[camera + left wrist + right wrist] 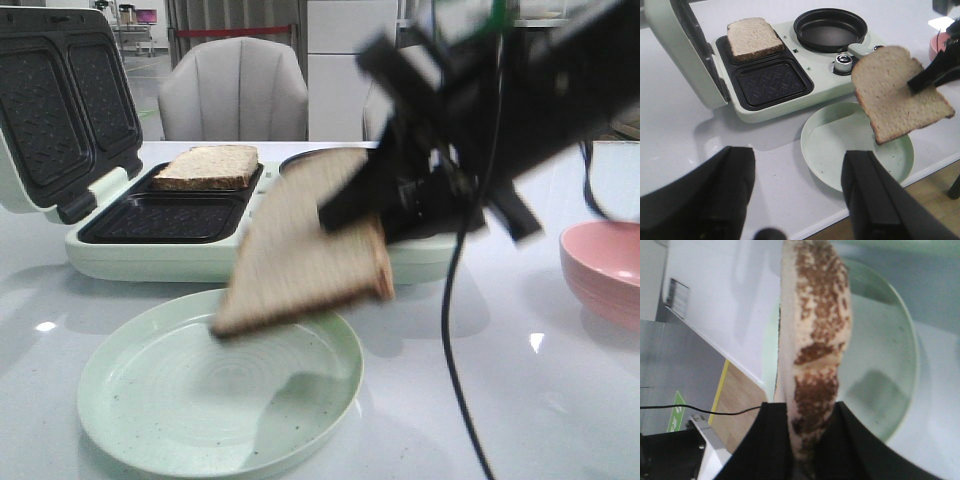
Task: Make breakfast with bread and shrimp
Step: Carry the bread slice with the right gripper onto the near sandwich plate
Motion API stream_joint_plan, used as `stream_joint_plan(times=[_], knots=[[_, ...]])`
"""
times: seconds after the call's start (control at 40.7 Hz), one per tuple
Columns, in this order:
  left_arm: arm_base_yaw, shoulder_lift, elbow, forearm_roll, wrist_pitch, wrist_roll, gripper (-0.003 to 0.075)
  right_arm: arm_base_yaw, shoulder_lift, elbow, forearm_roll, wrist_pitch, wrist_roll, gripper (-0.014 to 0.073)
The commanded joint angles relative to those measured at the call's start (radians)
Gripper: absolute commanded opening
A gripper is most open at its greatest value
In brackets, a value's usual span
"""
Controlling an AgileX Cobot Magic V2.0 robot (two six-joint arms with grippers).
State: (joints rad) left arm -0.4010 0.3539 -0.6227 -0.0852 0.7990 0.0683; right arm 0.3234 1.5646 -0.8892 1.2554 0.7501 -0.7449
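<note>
Right gripper (385,215) clamping bread (305,250), above plate (150,400)

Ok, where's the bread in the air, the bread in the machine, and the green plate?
Held bread (897,95), left wrist view: middle of its face.
Bread in the machine (208,166), front view: its top.
Green plate (180,420), front view: bare inside.

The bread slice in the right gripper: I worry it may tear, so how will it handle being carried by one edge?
The bread slice hangs nearly flat from the right gripper, so it seems fairly stiff and light. Being pinched only at its crust edge, it could tear or slip if swung quickly. It hangs above the green plate.
</note>
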Motion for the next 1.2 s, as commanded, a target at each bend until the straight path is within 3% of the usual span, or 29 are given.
stream_joint_plan(times=[0.0, 0.295, 0.688, 0.909, 0.983, 1.18], knots=[[-0.006, 0.008, -0.026, -0.01, -0.088, -0.002, 0.0434, -0.001, -0.071, -0.106, 0.058, 0.065, -0.014, 0.0035], [-0.006, 0.008, -0.026, -0.01, -0.088, -0.002, 0.0434, 0.079, 0.04, -0.384, 0.115, -0.061, -0.014, 0.0035], [-0.006, 0.008, -0.026, -0.01, -0.088, -0.002, 0.0434, 0.119, 0.459, -0.849, 0.109, 0.04, 0.039, 0.0036], [-0.006, 0.008, -0.026, -0.01, -0.085, -0.002, 0.0434, 0.12, 0.594, -0.95, 0.043, 0.036, 0.144, 0.0039], [-0.006, 0.008, -0.026, -0.01, -0.082, -0.002, 0.0434, 0.12, 0.615, -0.952, 0.038, 0.014, 0.144, 0.0102], [-0.006, 0.008, -0.026, -0.01, -0.082, -0.002, 0.0434, 0.12, 0.628, -0.952, 0.033, -0.014, 0.144, 0.0482]])
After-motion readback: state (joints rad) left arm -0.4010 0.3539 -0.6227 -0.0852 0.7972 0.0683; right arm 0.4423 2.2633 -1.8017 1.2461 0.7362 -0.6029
